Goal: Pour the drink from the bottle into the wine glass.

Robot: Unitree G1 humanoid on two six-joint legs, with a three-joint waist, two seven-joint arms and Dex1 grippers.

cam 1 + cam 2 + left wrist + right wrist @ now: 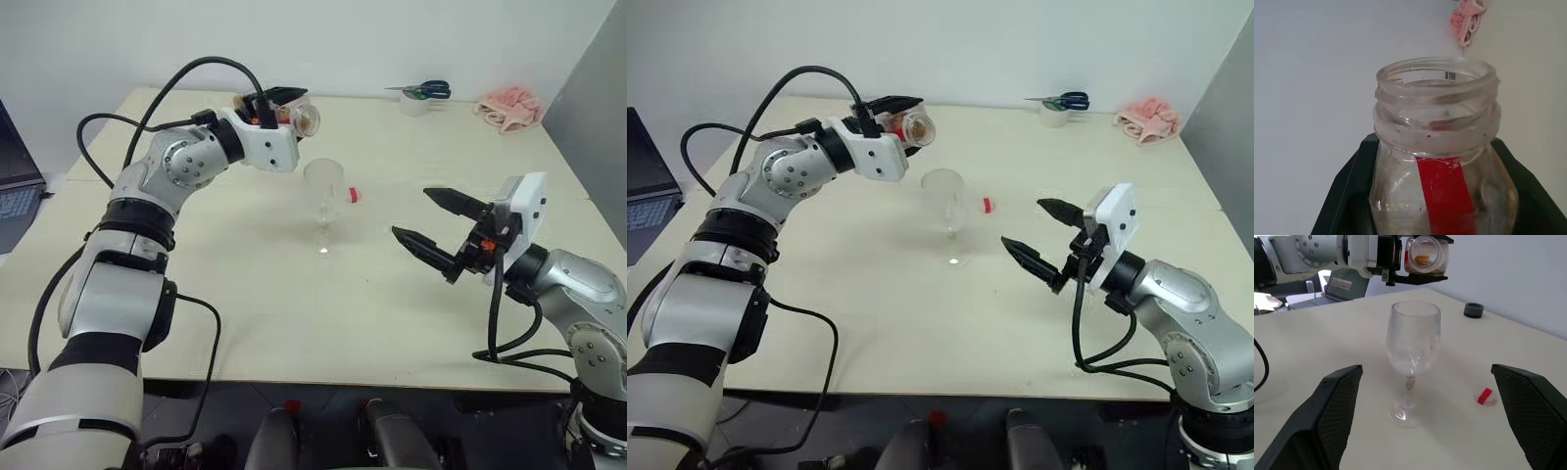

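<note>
table point(245, 323): glass stands mid-table | left gripper point(277, 108): clamped on uncapped bottle point(1425, 255), tipped level above wine glass point(1414, 340) | right gripper point(429, 223): spread wide, empty | drink point(1422, 259): small remnant in bottle, glass looks empty; pour barely begun | cap point(1485, 396): beside glass

Pale table, clear glassware, small touches of red

The table point(245, 313) is cream. The bottle point(1442, 161) is clear with a red label strip, holding a little amber-brown drink point(1422, 258); the wine glass point(1413, 340) is colourless. The cap point(1484, 396) is red and white, the cloth point(509, 106) pink, the scissors point(426, 89) blue-handled. Both the left gripper point(279, 95) and right gripper point(427, 220) have black fingers.
</note>
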